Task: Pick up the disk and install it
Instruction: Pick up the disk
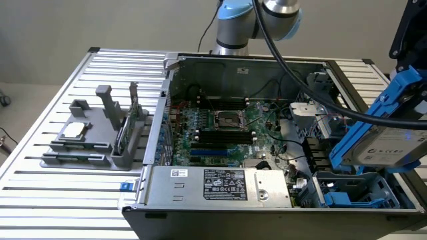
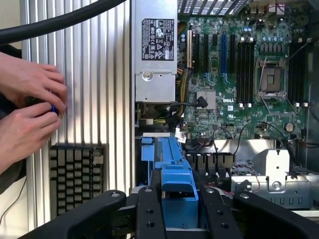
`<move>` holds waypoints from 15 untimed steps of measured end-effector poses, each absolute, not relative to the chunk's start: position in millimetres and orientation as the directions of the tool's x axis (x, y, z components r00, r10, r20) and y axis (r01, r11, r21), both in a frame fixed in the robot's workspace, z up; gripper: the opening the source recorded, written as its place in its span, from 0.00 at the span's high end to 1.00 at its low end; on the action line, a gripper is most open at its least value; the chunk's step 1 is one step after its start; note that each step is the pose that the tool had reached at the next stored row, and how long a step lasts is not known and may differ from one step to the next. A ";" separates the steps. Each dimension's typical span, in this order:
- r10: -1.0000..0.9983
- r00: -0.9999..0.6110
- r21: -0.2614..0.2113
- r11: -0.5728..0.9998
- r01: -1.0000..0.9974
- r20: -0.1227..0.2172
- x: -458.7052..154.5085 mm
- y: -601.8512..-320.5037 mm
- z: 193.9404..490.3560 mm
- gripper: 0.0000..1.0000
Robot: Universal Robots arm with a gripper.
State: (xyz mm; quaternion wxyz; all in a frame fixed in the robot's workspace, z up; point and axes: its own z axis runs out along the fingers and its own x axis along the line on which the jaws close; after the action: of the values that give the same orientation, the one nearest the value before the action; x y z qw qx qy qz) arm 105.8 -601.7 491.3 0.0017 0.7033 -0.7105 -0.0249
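While the disk (image 1: 390,145) hangs tilted in its blue carrier (image 1: 373,120) above the open computer case (image 1: 233,62), at the exterior view's right, the gripper (image 2: 179,209) has its black fingers (image 2: 149,214) pinched on the carrier's blue end. Under the disk, and apart from it, sits the drive bay (image 1: 353,192). Along the case's near edge lies the silver power supply (image 1: 220,186), the motherboard (image 1: 227,125) behind it. Beside the case a person's hands (image 2: 30,89) hold something small and blue over the slatted table (image 1: 60,205), near a keyboard (image 2: 75,174)
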 end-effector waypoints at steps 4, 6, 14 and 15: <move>-0.999 -0.011 0.038 0.010 -0.999 -0.033 107.3 -601.8 483.9 0.67; -0.999 -0.011 0.038 0.010 -0.999 -0.033 108.2 -601.8 480.3 0.67; -0.999 -0.011 0.038 0.010 -0.999 -0.033 111.6 -601.8 465.8 0.67; -0.999 -0.011 0.038 0.010 -0.999 -0.033 111.9 -601.7 463.9 0.67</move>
State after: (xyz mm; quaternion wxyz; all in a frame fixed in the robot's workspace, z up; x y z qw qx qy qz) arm 111.9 -601.7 463.9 0.0016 0.7032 -0.7105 -0.0249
